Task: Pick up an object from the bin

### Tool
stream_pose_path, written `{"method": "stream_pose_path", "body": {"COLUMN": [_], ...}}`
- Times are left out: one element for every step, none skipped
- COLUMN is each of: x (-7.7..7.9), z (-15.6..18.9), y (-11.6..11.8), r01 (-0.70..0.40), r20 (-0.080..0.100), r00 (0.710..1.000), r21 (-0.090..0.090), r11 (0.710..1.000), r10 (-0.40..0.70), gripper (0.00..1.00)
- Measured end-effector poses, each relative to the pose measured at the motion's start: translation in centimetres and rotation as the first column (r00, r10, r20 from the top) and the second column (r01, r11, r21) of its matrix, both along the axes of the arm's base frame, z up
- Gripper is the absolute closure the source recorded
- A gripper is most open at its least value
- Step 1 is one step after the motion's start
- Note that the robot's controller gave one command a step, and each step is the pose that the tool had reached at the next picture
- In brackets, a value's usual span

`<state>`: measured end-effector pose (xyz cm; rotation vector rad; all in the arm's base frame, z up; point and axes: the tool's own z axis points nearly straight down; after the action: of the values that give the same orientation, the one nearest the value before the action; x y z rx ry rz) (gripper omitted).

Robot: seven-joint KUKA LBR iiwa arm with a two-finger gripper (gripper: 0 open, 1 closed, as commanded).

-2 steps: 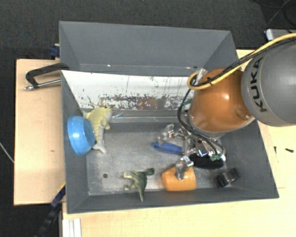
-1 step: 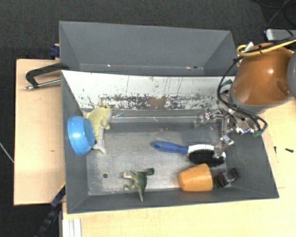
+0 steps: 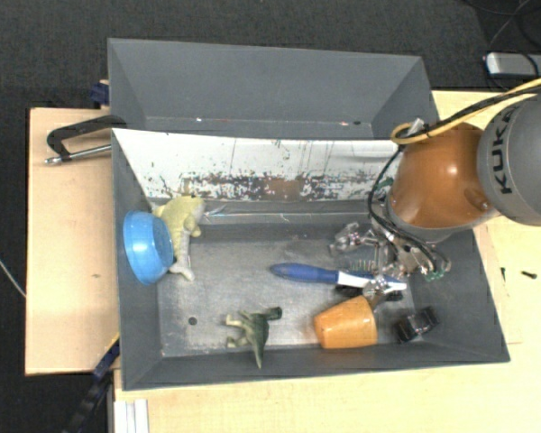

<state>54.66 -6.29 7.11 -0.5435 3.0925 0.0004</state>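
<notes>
A dark, carpet-like floor [image 3: 252,7] lies behind and around the grey metal bin [image 3: 307,373], whose sloping walls run down to a flat, scuffed bottom.

Nearest, along the foot of the bin's near wall, three things lie in a row. Left of the middle a small dark green toy dinosaur [image 3: 254,327] lies on its side. To its right, well apart from it, is an orange cup [image 3: 347,325] tipped over on its side, narrow end toward the left. Just right of the cup, in the near right corner, is a small black object [image 3: 415,325]; its kind cannot be made out.

A little farther back, about mid-floor, a blue-handled tool [image 3: 302,273] lies nearly level from left to right, its white tip pointing right. The gripper [image 3: 383,269] is low in the bin over that white tip, just beyond the orange cup. Its bare metal parts and wiring crowd together there, and it cannot be told whether it is spread or pressed together, nor whether it pinches the tool.

At the left wall a bright blue bowl [image 3: 146,246] stands on its edge, leaning against the slope. A pale yellow toy dinosaur [image 3: 182,219] is touching its far right side, in the far left corner.

Farthest, above the gripper, the wrist's rounded orange cover [image 3: 437,179] joins the grey arm [image 3: 523,161], which comes in from the right with a yellow cable [image 3: 487,106] arching over it. The bin's far wall is speckled with rust-like marks.
</notes>
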Motion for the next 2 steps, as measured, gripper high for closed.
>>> {"method": "stream_pose_path", "body": {"x": [0.1,4.8], "z": [4.0,0.0], "y": [4.5,0.8], "r01": [-0.104,-0.072], "r20": [0.008,0.006], "r00": [0.995,0.997], "r21": [0.001,0.0], "r11": [0.995,0.997], "r10": [0.104,0.072], "gripper": [0.0,0.0]}}
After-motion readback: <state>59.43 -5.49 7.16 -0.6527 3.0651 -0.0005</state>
